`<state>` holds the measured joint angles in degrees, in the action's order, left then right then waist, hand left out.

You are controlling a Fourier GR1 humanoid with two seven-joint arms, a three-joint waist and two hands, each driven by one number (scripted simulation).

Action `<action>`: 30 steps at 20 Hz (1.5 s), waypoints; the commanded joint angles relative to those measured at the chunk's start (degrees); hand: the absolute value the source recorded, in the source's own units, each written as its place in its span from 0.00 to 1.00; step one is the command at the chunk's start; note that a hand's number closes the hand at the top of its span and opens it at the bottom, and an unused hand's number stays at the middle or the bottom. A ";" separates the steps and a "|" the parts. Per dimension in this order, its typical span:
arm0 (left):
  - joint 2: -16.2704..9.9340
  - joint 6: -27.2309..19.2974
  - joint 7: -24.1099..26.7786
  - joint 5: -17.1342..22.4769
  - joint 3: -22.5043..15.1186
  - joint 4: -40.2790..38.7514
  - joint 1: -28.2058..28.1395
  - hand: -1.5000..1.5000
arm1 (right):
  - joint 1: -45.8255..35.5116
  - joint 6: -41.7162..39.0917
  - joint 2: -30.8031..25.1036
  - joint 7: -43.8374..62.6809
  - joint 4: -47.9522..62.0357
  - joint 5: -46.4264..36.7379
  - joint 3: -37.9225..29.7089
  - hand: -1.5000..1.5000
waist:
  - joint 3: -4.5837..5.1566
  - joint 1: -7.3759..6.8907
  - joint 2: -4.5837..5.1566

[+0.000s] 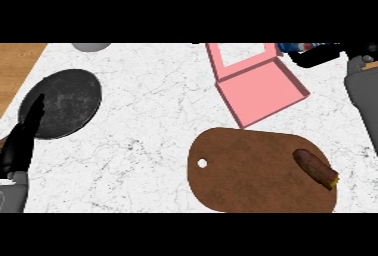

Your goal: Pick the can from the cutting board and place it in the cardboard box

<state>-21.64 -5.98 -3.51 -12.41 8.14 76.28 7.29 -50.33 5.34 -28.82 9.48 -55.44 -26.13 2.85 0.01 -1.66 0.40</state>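
Head view: white marble counter (148,150), wooden strip (16,65) at left.

the box (260,85) lies behind the cutting board (251,170), frying pan far left.

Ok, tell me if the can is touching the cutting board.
Apart. Head view: right hand holds the can at the top edge, beyond the pink box from the cutting board.

counter (148,165): white marble, grey veins | wood strip (18,62) at far-left edge | light: even, soft shadows
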 commanded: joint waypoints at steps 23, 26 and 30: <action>1.14 0.95 3.64 -0.47 0.58 -3.38 2.00 0.50 | -16.37 14.40 11.28 -14.07 43.63 -0.32 -11.35 0.00 | -0.09 -2.57 1.59; 1.88 0.13 0.22 -1.57 -0.61 -0.41 2.39 0.50 | -16.03 18.35 11.06 -19.06 42.15 0.94 -13.17 0.00 | -0.17 -2.79 1.46; 1.47 1.14 -1.40 -1.06 -0.61 1.40 2.79 0.50 | -17.13 20.29 9.47 -22.26 41.13 4.65 -17.52 0.00 | -0.20 -2.60 1.26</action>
<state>-20.24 -5.20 -3.65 -13.62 7.69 76.29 9.77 -67.24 22.70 -19.05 -9.00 -13.47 -24.10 -11.47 -0.16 -4.30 1.76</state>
